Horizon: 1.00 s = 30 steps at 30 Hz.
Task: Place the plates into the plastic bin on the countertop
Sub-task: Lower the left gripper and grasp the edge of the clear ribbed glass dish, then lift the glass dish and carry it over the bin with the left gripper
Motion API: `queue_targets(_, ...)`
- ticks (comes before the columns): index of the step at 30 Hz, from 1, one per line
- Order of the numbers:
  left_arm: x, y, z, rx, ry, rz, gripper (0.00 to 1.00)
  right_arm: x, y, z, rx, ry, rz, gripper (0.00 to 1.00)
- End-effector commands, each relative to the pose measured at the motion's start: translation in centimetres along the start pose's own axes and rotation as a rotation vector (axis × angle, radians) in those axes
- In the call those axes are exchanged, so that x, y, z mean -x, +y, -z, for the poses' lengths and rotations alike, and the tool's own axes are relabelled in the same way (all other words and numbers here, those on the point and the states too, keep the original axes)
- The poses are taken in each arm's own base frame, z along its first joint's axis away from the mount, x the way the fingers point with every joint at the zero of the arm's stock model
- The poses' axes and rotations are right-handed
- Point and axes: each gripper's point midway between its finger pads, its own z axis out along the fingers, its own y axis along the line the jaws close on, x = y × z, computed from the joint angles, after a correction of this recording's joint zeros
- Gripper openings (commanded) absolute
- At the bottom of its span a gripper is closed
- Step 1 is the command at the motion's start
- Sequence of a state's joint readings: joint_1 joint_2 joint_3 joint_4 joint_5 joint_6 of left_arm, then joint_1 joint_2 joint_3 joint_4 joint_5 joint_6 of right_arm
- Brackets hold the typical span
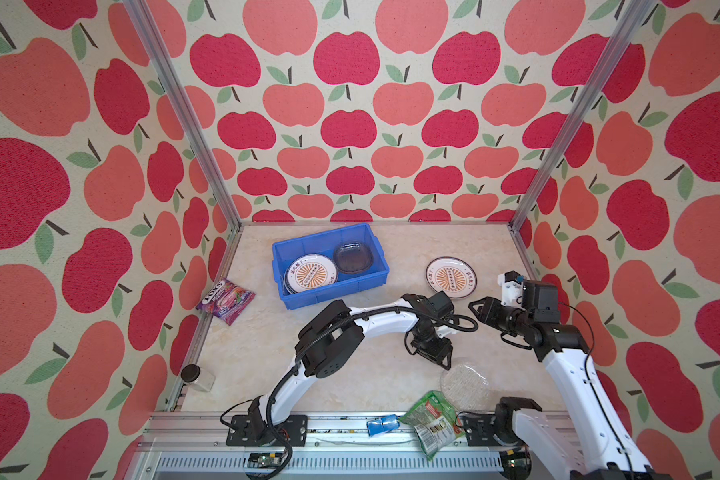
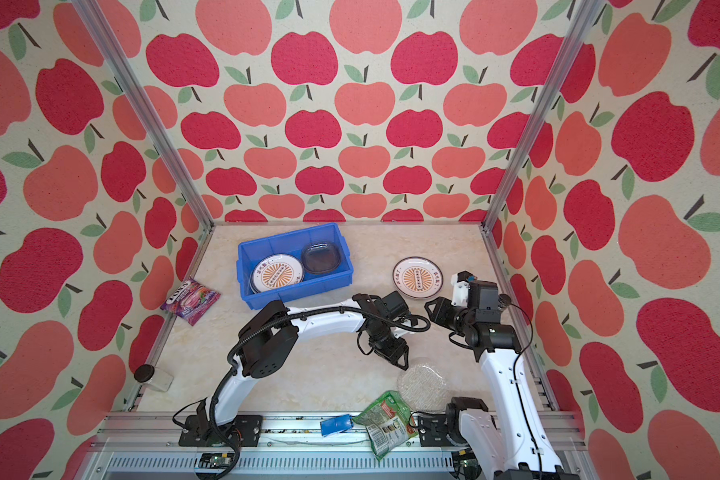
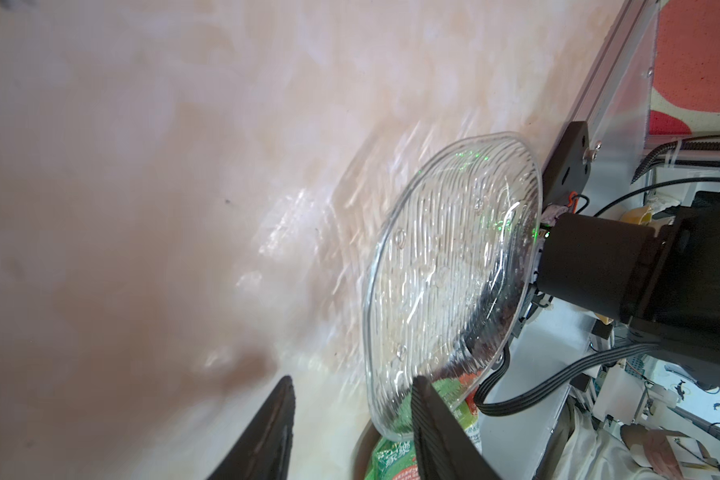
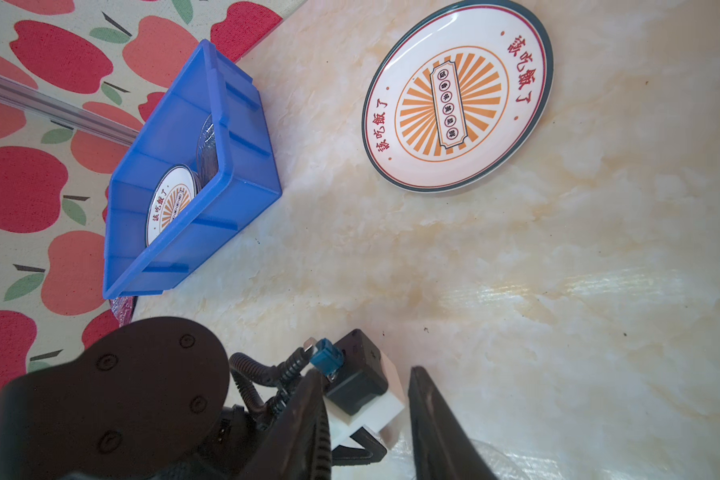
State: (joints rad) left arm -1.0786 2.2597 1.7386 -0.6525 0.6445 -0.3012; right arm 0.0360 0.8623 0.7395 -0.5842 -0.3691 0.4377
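Near the tabletop's (image 1: pixel 267 357) front edge, the left end effector (image 3: pixel 352 382), jaws apart and gripping nothing, may slip off the slick clear ribbed-glass plate (image 3: pixel 445 266).

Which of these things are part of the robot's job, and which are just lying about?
Part of the job: blue bin, plates already in it, patterned plate on the counter, clear glass plate near the front.
Lying about: purple candy packet, green snack bag, small jar.

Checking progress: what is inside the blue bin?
In the blue bin, a sunburst plate tops a stack; a smoky glass plate lies beside it. Plates underneath are mostly covered; count unclear.
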Motion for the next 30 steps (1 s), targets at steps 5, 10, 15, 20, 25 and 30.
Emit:
queue_targets(5, -0.5, -0.4, -1.1, -0.027, 0.038, 0.054, 0.39, -0.1, -0.3, 0.7, 0.002, -0.047, -0.027, 0.38)
queue_targets(10, -0.2, -0.6, -1.8, -0.026, 0.042, 0.08, 0.31, -0.1, -0.2, 0.8, 0.012, -0.053, -0.035, 0.37)
queue_targets(15, 0.0, -0.6, -2.5, -0.01, 0.055, 0.096, 0.28, 0.0, 0.0, 0.9, 0.015, -0.06, -0.032, 0.37)
queue_targets(20, 0.2, -0.3, -2.5, 0.0, 0.058, 0.118, 0.12, 0.1, -0.1, 1.1, 0.012, -0.066, -0.033, 0.37)
queue_targets(25, 0.4, 0.2, -1.8, 0.022, 0.041, 0.136, 0.0, 0.0, -0.3, 0.9, 0.007, -0.068, -0.037, 0.38)
queue_targets(30, 0.3, 1.1, -0.2, 0.054, 0.019, 0.163, 0.0, 0.4, -1.1, 0.6, -0.029, -0.088, -0.062, 0.38)
